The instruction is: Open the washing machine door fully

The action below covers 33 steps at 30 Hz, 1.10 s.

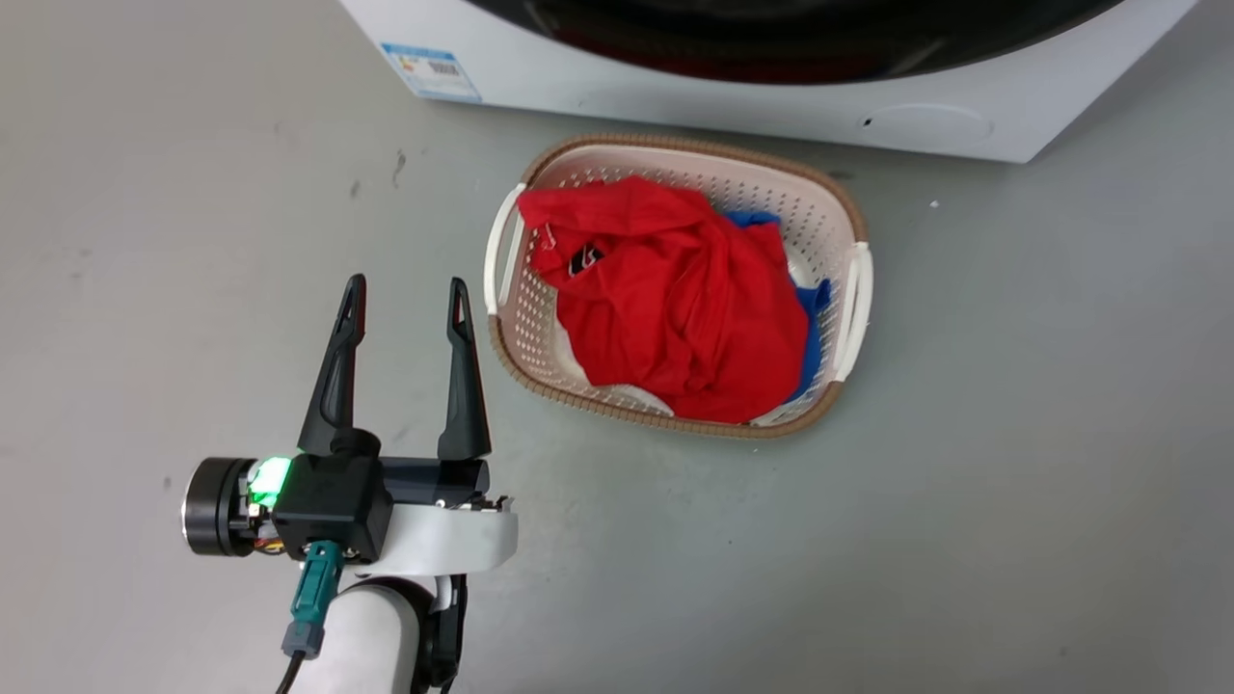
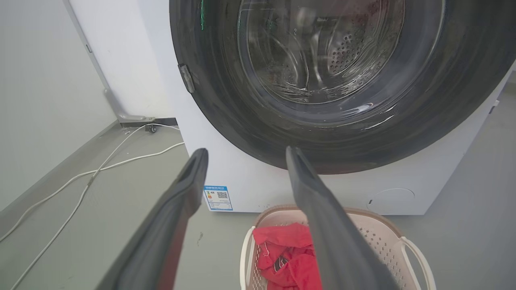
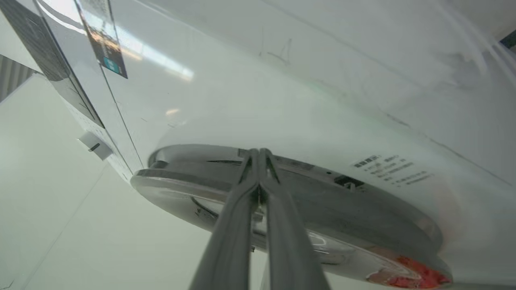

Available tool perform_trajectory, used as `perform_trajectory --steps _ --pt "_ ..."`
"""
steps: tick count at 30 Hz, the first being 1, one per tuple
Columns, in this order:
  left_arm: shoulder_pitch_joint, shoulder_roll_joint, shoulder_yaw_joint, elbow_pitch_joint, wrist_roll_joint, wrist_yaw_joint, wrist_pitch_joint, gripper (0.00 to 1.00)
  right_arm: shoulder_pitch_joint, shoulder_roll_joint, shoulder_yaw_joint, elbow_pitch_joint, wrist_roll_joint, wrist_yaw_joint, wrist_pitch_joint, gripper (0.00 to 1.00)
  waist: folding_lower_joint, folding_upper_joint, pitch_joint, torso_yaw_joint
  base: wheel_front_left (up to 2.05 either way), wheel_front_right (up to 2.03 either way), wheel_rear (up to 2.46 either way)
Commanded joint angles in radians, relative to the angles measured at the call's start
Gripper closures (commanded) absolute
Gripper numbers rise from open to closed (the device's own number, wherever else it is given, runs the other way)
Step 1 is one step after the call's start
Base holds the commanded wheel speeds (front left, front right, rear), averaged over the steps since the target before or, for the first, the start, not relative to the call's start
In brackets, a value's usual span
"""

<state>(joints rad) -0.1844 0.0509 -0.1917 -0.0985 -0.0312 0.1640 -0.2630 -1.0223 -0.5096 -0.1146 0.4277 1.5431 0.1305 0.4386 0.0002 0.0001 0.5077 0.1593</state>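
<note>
Left gripper (image 1: pixel 407 284) hangs over the grey floor (image 1: pixel 1012 434), jaws wide apart and empty, just left of a pale perforated plastic laundry basket with a brown woven rim (image 1: pixel 837 224); the basket holds a crumpled red cloth (image 1: pixel 675 299) lying over a blue cloth (image 1: pixel 815 299); it stands on the floor right before the white boxy front-loading washing machine (image 1: pixel 540 82). Large round glossy black washing machine door (image 2: pixel 225 112) with its clear glass centre sits on the machine's front and looks seated against it; the steel drum shows through the glass. Blue label sticker (image 1: pixel 431 70) is low on the front at one side, a small round flap (image 1: pixel 925 123) at the other. White cables (image 2: pixel 121 161) trail over the floor beside the machine. Right gripper (image 3: pixel 258 155) is up at the door's rim, seen edge-on in its wrist view; its two fingers are pressed together with no gap, tips touching the rim where the door meets the white front; cannot tell whether they pinch any part of it.
</note>
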Motion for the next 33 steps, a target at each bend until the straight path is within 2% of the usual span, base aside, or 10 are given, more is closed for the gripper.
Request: perform_trajectory --steps 1,8,18,26,32,33 --pt "-0.015 0.000 -0.003 -0.005 -0.003 0.006 -0.003 0.00 -0.019 -0.008 0.011 0.008 -0.008 0.000 0.011 1.00 -0.0002 -0.0001 0.025 0.020 0.00 0.00 0.00" --pt "-0.034 0.000 -0.018 -0.007 -0.016 0.021 -0.003 0.00 -0.115 -0.029 0.084 0.043 -0.066 0.000 0.078 1.00 -0.0002 -0.0001 0.066 0.045 0.00 0.00 0.00" --pt "-0.047 0.000 -0.024 -0.005 -0.024 0.031 -0.003 0.00 -0.144 -0.002 0.156 0.059 -0.126 0.000 0.144 1.00 -0.0002 -0.0001 0.092 0.055 0.00 0.00 0.00" --pt "-0.030 0.000 -0.011 0.008 -0.016 0.025 -0.003 0.00 -0.018 0.043 0.194 -0.030 -0.092 0.002 0.222 1.00 -0.0002 -0.0001 0.066 0.034 0.00 0.00 0.00" --pt "-0.024 -0.001 -0.004 0.013 -0.009 0.019 -0.003 0.00 0.107 0.030 0.180 -0.150 -0.054 0.002 0.249 1.00 -0.0002 -0.0001 0.041 0.017 0.00 0.00 0.00" --pt "-0.014 0.000 0.001 0.017 -0.008 0.018 -0.003 0.00 0.182 0.039 0.183 -0.212 -0.039 0.002 0.258 1.00 -0.0002 -0.0001 0.026 0.011 0.00 0.00 0.00"
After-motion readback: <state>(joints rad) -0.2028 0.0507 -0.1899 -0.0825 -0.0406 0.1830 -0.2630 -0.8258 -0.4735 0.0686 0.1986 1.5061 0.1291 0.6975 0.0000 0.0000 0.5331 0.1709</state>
